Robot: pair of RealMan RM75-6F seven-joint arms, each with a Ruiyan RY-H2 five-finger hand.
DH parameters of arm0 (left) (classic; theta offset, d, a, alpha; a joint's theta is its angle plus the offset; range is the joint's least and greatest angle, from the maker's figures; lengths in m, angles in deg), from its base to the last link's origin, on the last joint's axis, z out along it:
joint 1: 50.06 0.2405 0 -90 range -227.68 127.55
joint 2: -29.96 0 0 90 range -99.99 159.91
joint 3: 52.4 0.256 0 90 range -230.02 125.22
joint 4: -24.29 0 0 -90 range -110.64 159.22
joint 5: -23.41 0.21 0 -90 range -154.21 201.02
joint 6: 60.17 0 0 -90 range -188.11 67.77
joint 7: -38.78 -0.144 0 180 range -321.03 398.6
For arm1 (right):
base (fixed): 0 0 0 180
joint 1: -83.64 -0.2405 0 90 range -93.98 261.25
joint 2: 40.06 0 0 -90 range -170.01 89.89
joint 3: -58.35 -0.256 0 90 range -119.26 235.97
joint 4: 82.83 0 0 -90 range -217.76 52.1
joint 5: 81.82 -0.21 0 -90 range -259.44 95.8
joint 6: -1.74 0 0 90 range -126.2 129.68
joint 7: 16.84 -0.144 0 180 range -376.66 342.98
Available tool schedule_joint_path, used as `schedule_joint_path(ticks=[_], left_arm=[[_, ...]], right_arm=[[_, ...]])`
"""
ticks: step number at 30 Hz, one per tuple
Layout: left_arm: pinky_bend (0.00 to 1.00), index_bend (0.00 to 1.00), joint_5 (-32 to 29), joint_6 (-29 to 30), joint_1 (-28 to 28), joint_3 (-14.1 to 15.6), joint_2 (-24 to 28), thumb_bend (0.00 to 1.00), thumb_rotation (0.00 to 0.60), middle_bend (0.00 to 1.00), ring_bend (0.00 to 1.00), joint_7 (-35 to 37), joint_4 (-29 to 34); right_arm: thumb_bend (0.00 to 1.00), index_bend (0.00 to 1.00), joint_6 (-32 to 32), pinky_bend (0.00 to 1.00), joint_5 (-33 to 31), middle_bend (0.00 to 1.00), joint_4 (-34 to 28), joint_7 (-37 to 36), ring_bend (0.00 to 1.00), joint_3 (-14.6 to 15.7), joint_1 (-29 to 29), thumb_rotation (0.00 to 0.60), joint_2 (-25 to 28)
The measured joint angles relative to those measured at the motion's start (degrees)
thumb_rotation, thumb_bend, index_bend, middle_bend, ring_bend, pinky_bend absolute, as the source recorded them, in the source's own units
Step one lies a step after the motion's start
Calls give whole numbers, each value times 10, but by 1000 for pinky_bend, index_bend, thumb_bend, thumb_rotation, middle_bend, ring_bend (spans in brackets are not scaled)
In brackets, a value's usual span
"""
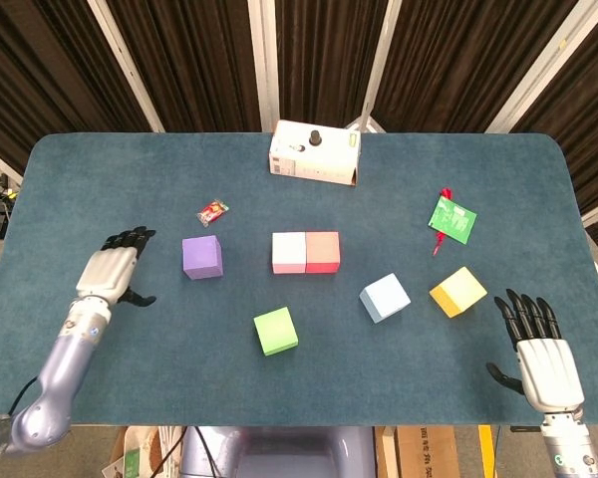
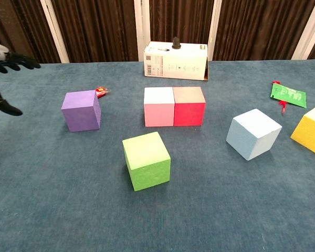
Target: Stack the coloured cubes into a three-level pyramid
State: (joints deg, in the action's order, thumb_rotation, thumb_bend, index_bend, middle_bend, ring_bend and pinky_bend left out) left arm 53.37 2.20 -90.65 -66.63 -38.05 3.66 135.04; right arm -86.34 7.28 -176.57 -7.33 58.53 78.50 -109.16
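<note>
Cubes lie unstacked on the blue-carpeted desk (image 1: 130,179). Nearest the robot sits the green foam cube (image 1: 276,331), alone. To its right, the right hand (image 1: 540,346) hovers above the desk's near edge, palm down, fingers spread wide, holding nothing. Just beyond it lie the yellow foam cube (image 1: 457,292) and the pale blue foam cube (image 1: 385,298), close together but apart. On the other side, the left hand (image 1: 115,271) hangs just beside the purple foam cube (image 1: 202,257), fingers straight and apart, empty, not touching it. At the centre, the pink foam cube (image 1: 289,252) and red foam cube (image 1: 323,252) touch side by side. Farther back lie a small red candy wrapper (image 1: 212,211), a green packet (image 1: 451,220), and a white cardboard box (image 1: 314,153) at the far edge.
</note>
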Motion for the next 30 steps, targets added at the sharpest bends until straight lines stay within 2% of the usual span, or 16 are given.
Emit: schedule_joint_path(ticks=[7,13,30], left_arm=[[0,119,-112,-1,-79,-21,-50,240,600,49,0,-51,-42],[0,146,-181,1,-140,-26,-93,285,600,72,0,-96,-91],[0,164,-210,-23,-175,-18,-141,285,600,149,0,-87,-170]], right_arm=[[183,74,13,0,-18,43,2,5,0,-10,-1,600,0],[183,75,17,0,-25,43,5,12,0,-16,0,600,-5],[182,74,29,0,-39,43,9,36,0,-25,0,600,-18]])
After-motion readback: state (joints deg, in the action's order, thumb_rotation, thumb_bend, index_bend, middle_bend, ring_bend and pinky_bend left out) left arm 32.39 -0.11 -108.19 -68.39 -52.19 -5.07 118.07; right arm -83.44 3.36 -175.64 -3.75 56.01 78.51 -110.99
